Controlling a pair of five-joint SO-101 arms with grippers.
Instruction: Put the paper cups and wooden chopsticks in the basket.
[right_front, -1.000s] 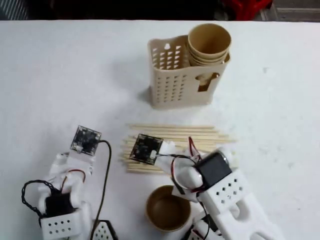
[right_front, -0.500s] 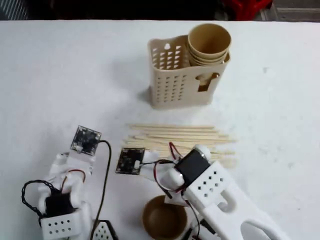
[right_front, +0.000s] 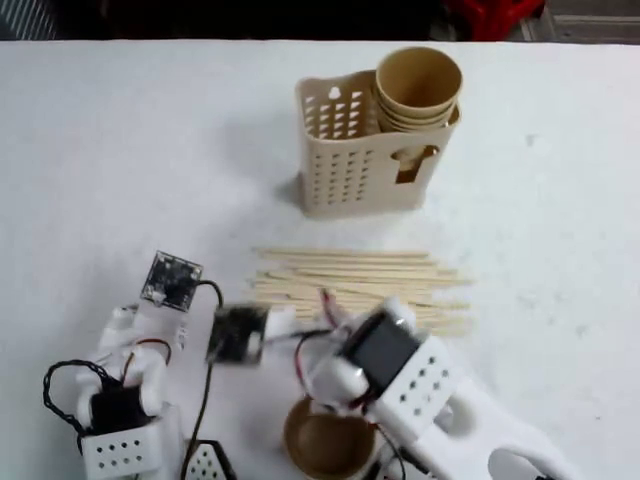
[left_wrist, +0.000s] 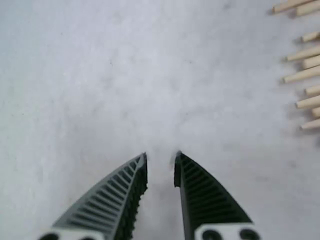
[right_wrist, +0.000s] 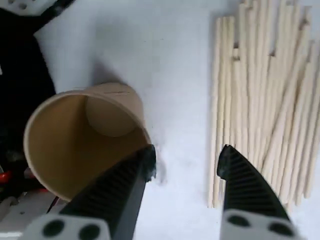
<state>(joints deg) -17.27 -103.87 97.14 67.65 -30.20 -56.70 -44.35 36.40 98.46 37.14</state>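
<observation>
Paper cup (right_wrist: 75, 135), right fingers (right_wrist: 125, 185) seemingly closer.

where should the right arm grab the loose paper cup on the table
Probably pinch the wall of the paper cup at its rim, one finger inside and one outside, coming from above on the side facing the chopsticks. It stands upright, mouth open, and the open right gripper hangs beside that side.

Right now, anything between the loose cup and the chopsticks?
Bare table from cup to chopsticks in the right wrist view; open right gripper over it.
</observation>
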